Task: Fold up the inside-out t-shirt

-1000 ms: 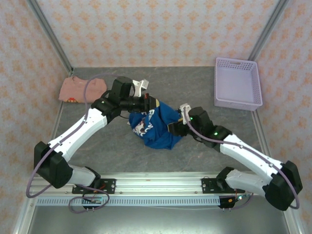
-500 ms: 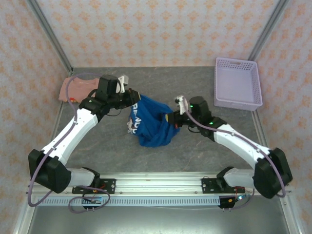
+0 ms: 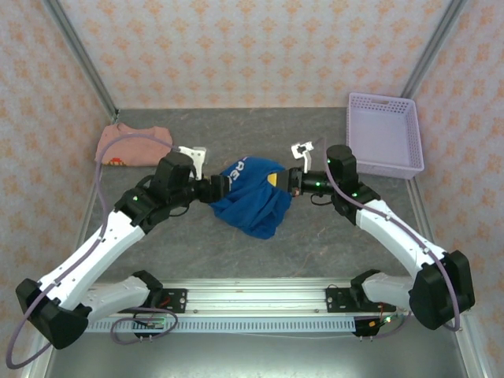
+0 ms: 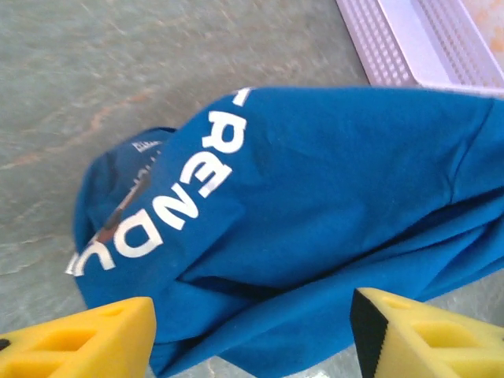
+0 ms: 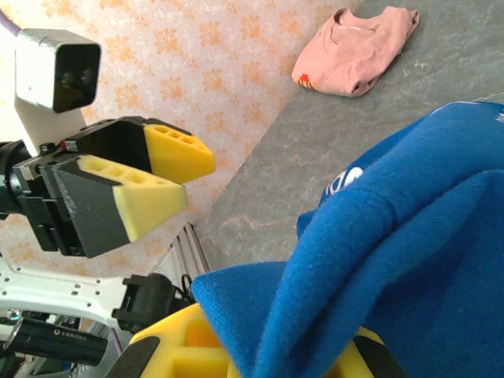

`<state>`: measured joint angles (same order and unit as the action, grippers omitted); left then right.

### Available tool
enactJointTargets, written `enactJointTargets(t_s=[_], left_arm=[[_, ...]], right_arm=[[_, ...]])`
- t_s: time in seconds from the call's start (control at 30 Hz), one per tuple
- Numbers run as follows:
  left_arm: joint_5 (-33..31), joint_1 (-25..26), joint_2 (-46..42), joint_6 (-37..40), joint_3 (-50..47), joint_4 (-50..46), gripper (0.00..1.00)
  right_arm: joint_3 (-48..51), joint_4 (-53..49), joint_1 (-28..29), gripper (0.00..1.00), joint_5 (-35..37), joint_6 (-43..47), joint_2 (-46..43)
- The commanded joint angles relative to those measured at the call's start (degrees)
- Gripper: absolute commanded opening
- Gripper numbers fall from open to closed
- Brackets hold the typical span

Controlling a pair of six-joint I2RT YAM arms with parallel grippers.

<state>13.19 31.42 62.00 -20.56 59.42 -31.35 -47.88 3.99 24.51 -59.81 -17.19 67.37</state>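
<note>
Top external view: the left hand [image 3: 214,189], a second before clamped on the far-left part of the inside-out t-shirt [image 3: 252,201], now stood just left of it and released; the right hand [image 3: 282,181], earlier apart beside the cloth, had closed on its far-right edge. The hold had passed from left to right, so the garment looked re-gripped for spreading, with no fold yet made. The shirt lay bunched mid-surface [image 3: 331,232] between the two hands, salmon shirt [image 3: 130,146] far left, basket [image 3: 383,134] far right. Its long axis ran roughly from the far-left lettered end to a sagging near-right lobe; collar and hem could not be told.

Left wrist view: yellow fingers [image 4: 87,339] stood wide apart with nothing between them, the t-shirt [image 4: 315,197] just beyond, its pale lettering running diagonally on the left side.

Right wrist view: the right hand [image 5: 268,358] was clamped on a thick blue fold of the t-shirt [image 5: 394,236]; the left hand [image 5: 197,183] hung opposite, fingers apart and empty.
</note>
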Motion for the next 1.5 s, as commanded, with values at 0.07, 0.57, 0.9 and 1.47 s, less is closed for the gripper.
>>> enactJointTargets(t_s=[0.07,0.57,0.9,1.47], left_arm=[[0.5,0.2,13.5,3.2,0.3,-0.3,0.66],[19.2,0.1,39.9,5.6,14.0,-0.4,0.13],[39.8,-9.8,12.0,-27.0,3.2,28.3,0.0],[38.4,-12.2,7.2,-38.5,2.9,31.1,0.0]], right_arm=[[-2.2,-7.2,-0.9,0.0,-2.1,7.6,-1.5],[-0.2,-14.3,-2.6,0.0,6.2,11.7,-5.4],[-1.3,-25.2,-1.6,0.11,42.8,15.6,-7.1],[0.6,-21.3,12.6,0.59,41.1,22.2,-13.9]])
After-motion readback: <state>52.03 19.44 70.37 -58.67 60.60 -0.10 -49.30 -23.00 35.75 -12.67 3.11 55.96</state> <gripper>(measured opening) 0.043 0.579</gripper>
